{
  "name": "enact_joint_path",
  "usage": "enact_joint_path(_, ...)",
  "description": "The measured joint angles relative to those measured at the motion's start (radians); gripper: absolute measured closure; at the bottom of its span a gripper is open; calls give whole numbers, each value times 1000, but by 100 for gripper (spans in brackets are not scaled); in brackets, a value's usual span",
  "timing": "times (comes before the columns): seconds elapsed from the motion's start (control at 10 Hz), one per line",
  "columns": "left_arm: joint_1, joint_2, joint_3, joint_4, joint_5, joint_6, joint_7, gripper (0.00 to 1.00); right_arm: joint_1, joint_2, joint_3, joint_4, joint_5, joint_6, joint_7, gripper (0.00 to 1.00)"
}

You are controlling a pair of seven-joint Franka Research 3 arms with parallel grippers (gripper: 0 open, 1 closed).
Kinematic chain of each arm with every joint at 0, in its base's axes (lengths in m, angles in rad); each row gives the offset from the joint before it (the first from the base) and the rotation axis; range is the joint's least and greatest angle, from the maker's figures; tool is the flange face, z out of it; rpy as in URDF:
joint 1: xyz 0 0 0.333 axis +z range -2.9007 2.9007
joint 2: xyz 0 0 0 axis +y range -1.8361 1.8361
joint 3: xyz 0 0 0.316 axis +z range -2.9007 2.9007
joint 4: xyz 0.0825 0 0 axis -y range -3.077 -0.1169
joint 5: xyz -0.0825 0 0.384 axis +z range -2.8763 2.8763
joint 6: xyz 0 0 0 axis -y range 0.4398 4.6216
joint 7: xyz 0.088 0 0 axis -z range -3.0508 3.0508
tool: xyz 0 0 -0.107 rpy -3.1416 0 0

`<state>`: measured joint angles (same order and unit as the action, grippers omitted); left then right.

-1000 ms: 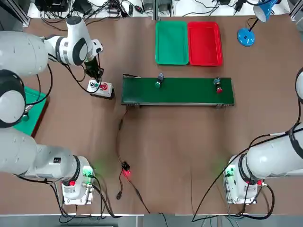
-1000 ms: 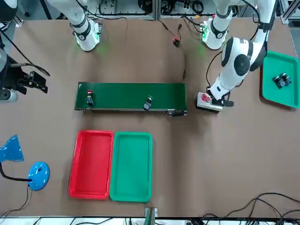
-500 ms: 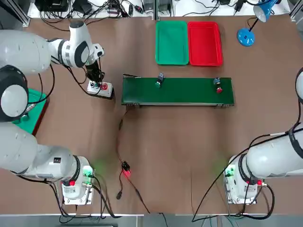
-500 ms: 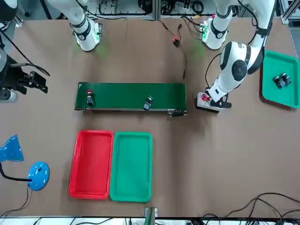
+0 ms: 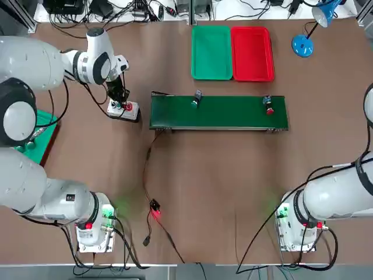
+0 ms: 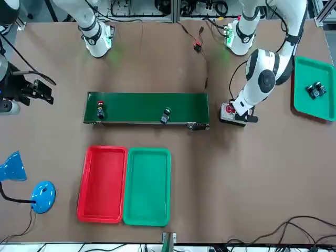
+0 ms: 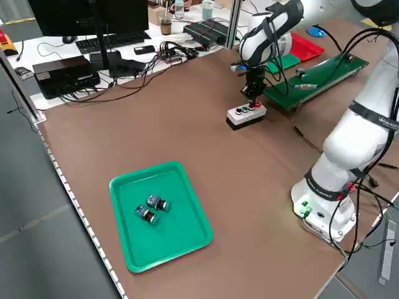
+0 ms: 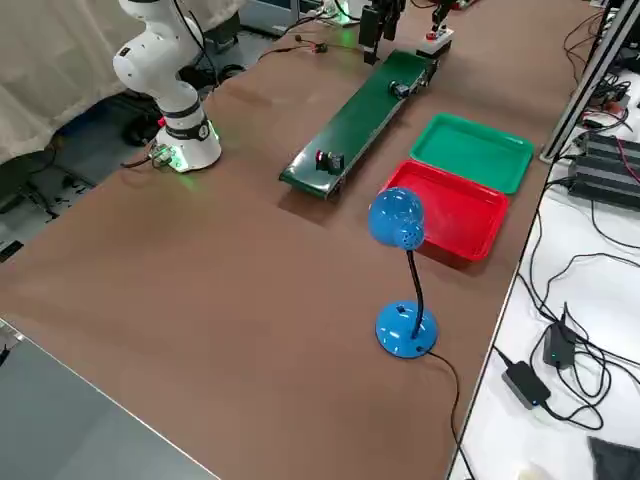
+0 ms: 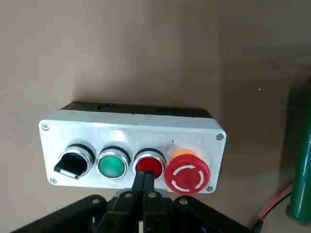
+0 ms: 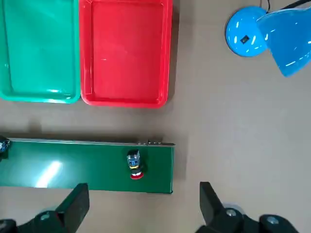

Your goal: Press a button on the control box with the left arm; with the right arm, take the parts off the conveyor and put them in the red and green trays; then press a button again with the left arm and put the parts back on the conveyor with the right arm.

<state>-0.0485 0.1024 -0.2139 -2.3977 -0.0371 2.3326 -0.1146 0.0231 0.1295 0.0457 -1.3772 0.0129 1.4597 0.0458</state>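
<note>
The control box sits on the table just off the conveyor's left end. My left gripper is shut and empty, its tips down at the box's red button, between a green button and a red mushroom button. From above, the left gripper stands over the control box. Two parts rest on the belt: a green-capped one and a red-capped one. Behind the belt lie the green tray and red tray. My right gripper hangs open high above the belt's right end.
A blue desk lamp stands at the far right, beyond the red tray. Another green tray holding two small dark pieces lies at the robot's left. A cable with a red clip runs from the conveyor toward the bases.
The left gripper has come down a little onto the control box, closer to the red button. The parts on the belt and the right arm have not moved.
</note>
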Motion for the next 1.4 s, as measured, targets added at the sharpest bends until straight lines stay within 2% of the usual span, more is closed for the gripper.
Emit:
enact_joint_path(0.5, -1, 31, 0, 6, 0, 26, 1, 99, 0, 0, 0, 0, 0, 0, 0, 0)
enact_joint_path(1.0, 0, 25, 0, 15, 0, 15, 3, 99, 0, 0, 0, -1, 0, 0, 0, 0)
enact_joint_path(1.2, 13, -28, 1, 66, 0, -90, 10, 99, 0, 0, 0, -1, 0, 0, 0, 0)
enact_joint_path(1.4, 22, -107, 12, 166, 0, -190, 13, 93, 0, 0, 0, -2, 0, 0, 0, 0)
